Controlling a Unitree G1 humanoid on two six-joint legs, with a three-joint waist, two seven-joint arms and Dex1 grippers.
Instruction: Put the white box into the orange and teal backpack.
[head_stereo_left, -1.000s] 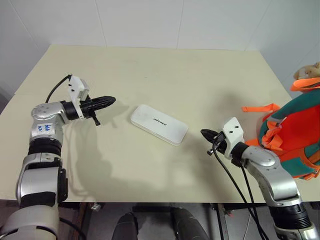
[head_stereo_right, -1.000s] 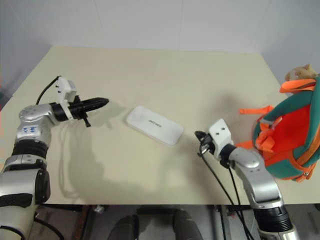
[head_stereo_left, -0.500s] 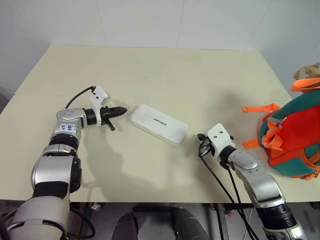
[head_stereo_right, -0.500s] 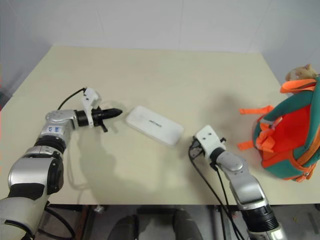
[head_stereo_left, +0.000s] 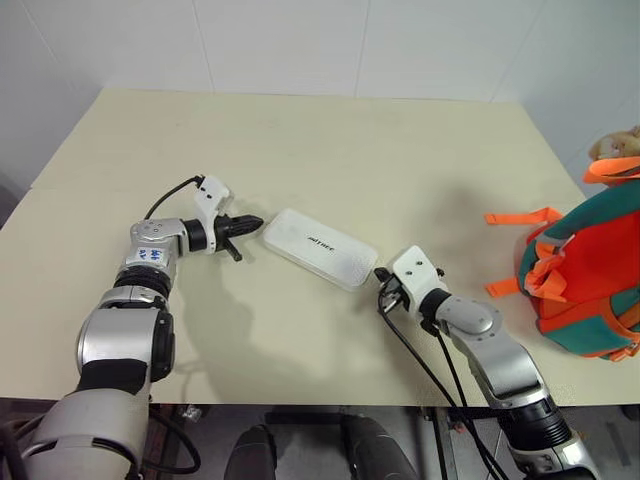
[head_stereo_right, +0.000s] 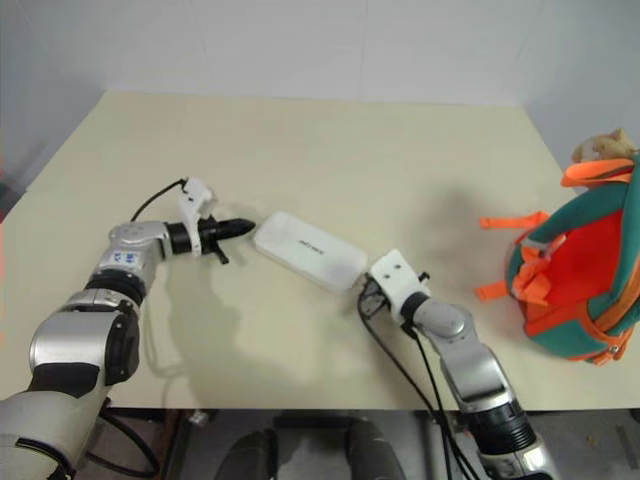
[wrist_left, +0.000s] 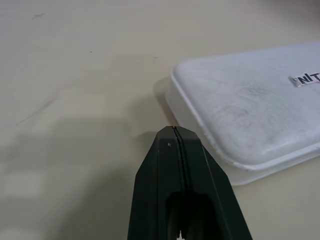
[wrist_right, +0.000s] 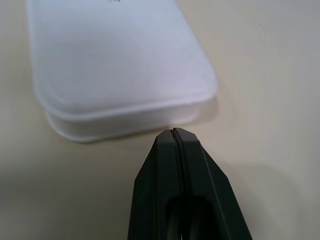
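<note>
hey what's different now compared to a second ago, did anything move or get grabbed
Both arms closed in on the white box from opposite ends: the left gripper moved toward its left end, the right gripper toward its right end. Both jaws stayed shut; nothing was grabbed or let go. The box, the orange and teal backpack and the table stayed where they were.

Cream bench (head_stereo_left: 330, 140), plain top. White box (head_stereo_left: 319, 248) lies flat near its middle, angled, dark lettering up. Orange and teal backpack (head_stereo_left: 585, 275) sits at the right edge, one orange strap (head_stereo_left: 522, 216) trailing left.
</note>
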